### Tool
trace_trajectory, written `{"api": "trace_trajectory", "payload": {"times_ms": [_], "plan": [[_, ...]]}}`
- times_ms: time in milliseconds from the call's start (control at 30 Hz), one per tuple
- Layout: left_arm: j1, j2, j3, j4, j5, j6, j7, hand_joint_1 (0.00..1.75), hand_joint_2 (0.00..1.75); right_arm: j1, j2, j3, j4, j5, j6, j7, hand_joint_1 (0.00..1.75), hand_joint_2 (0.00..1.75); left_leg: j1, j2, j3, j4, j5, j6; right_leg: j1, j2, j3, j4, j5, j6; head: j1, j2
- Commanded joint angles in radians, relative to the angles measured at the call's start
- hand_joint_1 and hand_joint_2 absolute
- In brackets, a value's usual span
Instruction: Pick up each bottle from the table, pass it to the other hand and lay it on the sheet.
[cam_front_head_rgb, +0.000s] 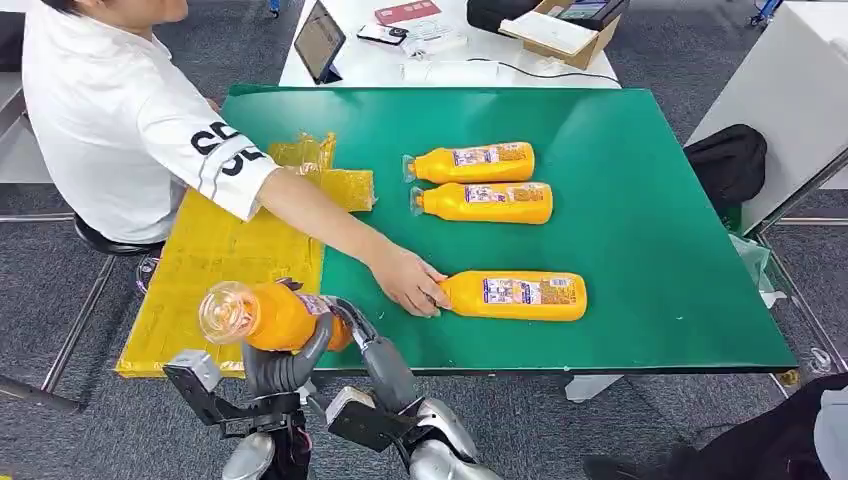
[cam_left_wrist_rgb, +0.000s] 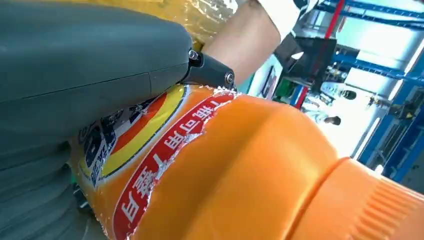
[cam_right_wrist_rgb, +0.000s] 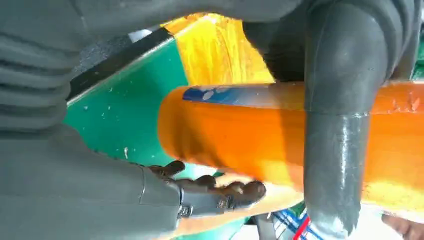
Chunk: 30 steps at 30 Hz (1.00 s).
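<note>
At near table edge, over yellow crinkled plastic sheet (cam_front_head_rgb: 240, 250), orange plastic bottle (cam_front_head_rgb: 268, 316) gripped by left robot hand (cam_front_head_rgb: 285, 365), right robot hand (cam_front_head_rgb: 352, 322) open against it: handover step. Next, probably: right moves away, left lays bottle on sheet.

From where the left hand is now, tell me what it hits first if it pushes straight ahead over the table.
Probably the person's forearm: the left hand, gripping the held bottle, points up-table at the near-left edge. The yellow sheet lies below the hand. Depth is unclear, so it may pass above.
</note>
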<state>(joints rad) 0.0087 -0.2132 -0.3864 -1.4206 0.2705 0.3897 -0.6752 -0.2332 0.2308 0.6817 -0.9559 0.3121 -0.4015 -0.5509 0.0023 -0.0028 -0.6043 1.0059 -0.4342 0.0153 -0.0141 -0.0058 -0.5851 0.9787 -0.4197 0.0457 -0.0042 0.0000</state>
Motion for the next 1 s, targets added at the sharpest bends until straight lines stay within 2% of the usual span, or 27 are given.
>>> {"api": "trace_trajectory", "payload": {"times_ms": [33, 167, 200, 267, 500, 833, 900, 1000], "plan": [[-0.084, -0.006, 0.101, 0.028, -0.068, 0.108, -0.023, 1.75, 1.75, -0.017, -0.012, -0.033, 0.009, -0.047, -0.066, -0.009, 0.0, 0.0, 0.0, -0.001, 0.001, 0.0, 0.0, 0.0, 0.0, -0.001, 0.001, 0.0, 0.0, -0.001, 0.0, 0.0], [-0.167, 0.03, 0.132, 0.121, -0.34, 0.308, -0.023, 1.75, 1.75, 0.01, -0.025, -0.063, -0.118, -0.073, -0.141, -0.074, 0.0, 0.0, 0.0, -0.002, 0.001, 0.0, 0.001, -0.001, 0.0, -0.002, 0.001, 0.0, 0.0, -0.001, 0.0, 0.0], [-0.195, 0.02, 0.185, 0.176, -0.424, 0.308, -0.023, 1.75, 1.75, 0.02, -0.027, -0.076, -0.163, -0.082, -0.166, -0.087, 0.0, 0.0, 0.0, -0.002, 0.001, -0.001, 0.001, -0.001, 0.0, -0.002, 0.001, 0.0, 0.0, -0.001, 0.0, 0.0], [-0.269, -0.019, 0.378, 0.286, -0.718, 0.308, -0.023, 1.75, 1.75, 0.038, -0.03, -0.097, -0.263, -0.132, -0.192, -0.109, 0.0, 0.0, 0.0, -0.003, 0.002, -0.001, 0.001, -0.001, 0.0, -0.003, 0.002, 0.0, -0.001, -0.002, 0.0, 0.0], [-0.295, -0.005, 0.382, 0.313, -0.706, 0.308, -0.023, 1.75, 1.75, 0.038, -0.036, -0.092, -0.286, -0.136, -0.191, -0.101, 0.0, 0.0, 0.001, 0.001, 0.004, -0.001, 0.0, -0.001, 0.001, 0.001, 0.003, 0.0, 0.0, -0.002, 0.0, 0.0], [-0.295, -0.005, 0.382, 0.313, -0.706, 0.308, -0.023, 1.75, 1.75, 0.038, -0.036, -0.092, -0.286, -0.136, -0.191, -0.101, 0.0, 0.0, 0.0, 0.001, 0.002, 0.0, 0.001, -0.001, 0.0, 0.0, 0.002, 0.0, 0.0, -0.001, 0.0, 0.0], [-0.299, -0.042, 0.476, 0.286, -0.87, 0.308, -0.023, 1.75, 1.75, 0.037, -0.037, -0.082, -0.288, -0.146, -0.218, -0.139, 0.0, 0.0, 0.001, 0.001, 0.003, 0.0, 0.001, -0.001, 0.0, 0.0, 0.003, 0.0, 0.0, -0.002, 0.0, 0.0], [-0.408, -0.034, 0.623, 0.415, -1.121, 0.308, -0.023, 1.75, 1.75, 0.061, -0.031, -0.063, -0.368, -0.103, -0.264, -0.144, 0.0, 0.0, 0.001, 0.001, 0.002, 0.001, 0.001, -0.001, 0.001, -0.001, 0.002, 0.001, 0.0, -0.002, 0.0, 0.0]]}}
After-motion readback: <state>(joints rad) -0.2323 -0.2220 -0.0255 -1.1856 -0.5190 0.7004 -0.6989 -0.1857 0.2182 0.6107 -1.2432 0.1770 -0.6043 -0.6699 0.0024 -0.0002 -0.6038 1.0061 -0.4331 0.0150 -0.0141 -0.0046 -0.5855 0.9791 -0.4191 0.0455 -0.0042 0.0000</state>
